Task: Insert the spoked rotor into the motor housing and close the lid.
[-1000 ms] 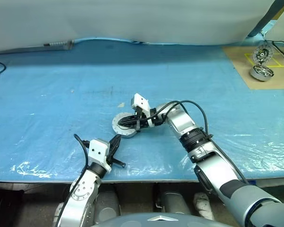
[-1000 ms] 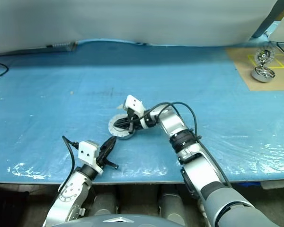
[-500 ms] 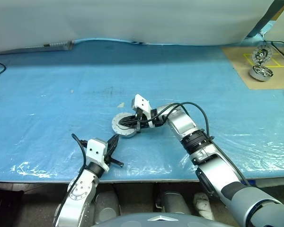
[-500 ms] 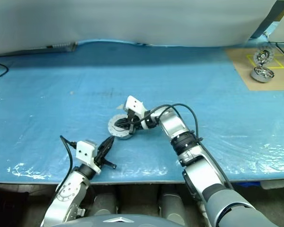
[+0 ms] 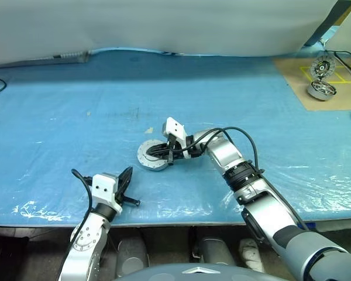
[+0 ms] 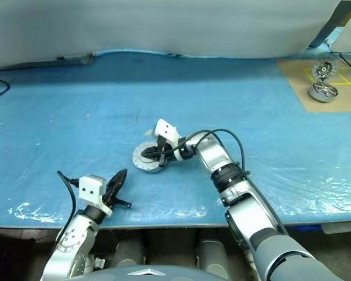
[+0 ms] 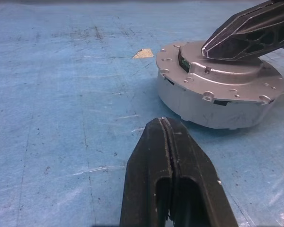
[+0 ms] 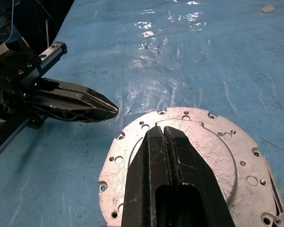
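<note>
Right gripper (image 8: 164,130) closed, flat grey lid (image 8: 213,156)

A blue plastic sheet (image 5: 76,105) is spread under the claws; a brown board (image 5: 333,93) is seen far off right.

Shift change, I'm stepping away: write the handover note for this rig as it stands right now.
Left tool: shut, empty, near the table's front edge, apart from the assembly.
Right tool: shut, holding nothing, tips over the plain grey lid.
The lid sits on the motor housing mid-table on the blue sheet. The rotor is not visible; presumably inside.
Done, by the look of it: rotor in, lid on.
Left: check that the lid is seated flush, then withdraw the right arm.
</note>
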Robot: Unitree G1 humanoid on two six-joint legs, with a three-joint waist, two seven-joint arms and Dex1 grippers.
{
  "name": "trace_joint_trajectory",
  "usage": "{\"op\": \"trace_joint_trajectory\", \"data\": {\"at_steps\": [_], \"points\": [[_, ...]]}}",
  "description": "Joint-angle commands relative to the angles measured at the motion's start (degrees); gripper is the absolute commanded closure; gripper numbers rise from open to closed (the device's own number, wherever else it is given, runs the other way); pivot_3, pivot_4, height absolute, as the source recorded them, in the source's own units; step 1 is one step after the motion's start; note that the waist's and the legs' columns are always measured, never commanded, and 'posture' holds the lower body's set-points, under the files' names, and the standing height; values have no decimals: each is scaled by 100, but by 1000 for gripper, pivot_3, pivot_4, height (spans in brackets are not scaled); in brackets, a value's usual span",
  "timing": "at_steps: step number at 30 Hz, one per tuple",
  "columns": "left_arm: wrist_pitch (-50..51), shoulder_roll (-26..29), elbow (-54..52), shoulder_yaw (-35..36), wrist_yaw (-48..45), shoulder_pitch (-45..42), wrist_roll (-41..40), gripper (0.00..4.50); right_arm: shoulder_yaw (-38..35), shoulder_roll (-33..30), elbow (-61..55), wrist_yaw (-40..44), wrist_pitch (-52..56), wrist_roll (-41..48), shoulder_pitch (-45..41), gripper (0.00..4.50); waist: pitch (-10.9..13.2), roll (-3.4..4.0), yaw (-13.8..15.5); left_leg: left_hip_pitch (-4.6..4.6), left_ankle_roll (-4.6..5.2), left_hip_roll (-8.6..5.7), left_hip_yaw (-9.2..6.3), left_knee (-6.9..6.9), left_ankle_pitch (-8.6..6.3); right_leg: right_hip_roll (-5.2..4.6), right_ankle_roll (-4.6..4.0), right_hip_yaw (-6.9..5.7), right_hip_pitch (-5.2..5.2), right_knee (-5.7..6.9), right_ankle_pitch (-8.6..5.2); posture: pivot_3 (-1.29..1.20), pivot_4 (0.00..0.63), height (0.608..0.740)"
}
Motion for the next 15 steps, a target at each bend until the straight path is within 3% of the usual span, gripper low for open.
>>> {"op": "trace_joint_trajectory", "data": {"at_steps": [1,8,11,15], "points": [[-157,30,-428,51,2,35,-6,4482,25,-167,-336,161,90,89,120,4500,0,0,6,-1,0,0,0,0,0,0,0,0,0,-1,0,0,150,740],[-27,104,-757,-3,-17,3,24,4482,-467,-321,-1467,-346,581,473,404,4500,1,0,10,-8,0,1,-1,-9,0,4,0,-2,-4,-14,0,0,150,740],[25,140,-792,-59,-42,-55,26,4500,-479,-397,-1978,-622,771,486,701,3929,1,-1,10,-8,-1,2,-1,-11,0,5,1,-2,-3,-18,0,0,150,740],[93,146,-772,-78,-110,-155,-62,4500,-420,-363,-2484,-994,978,498,1095,2533,1,0,7,-8,-1,0,-1,-18,0,5,2,-1,-3,-25,-1,0,150,740]]}}
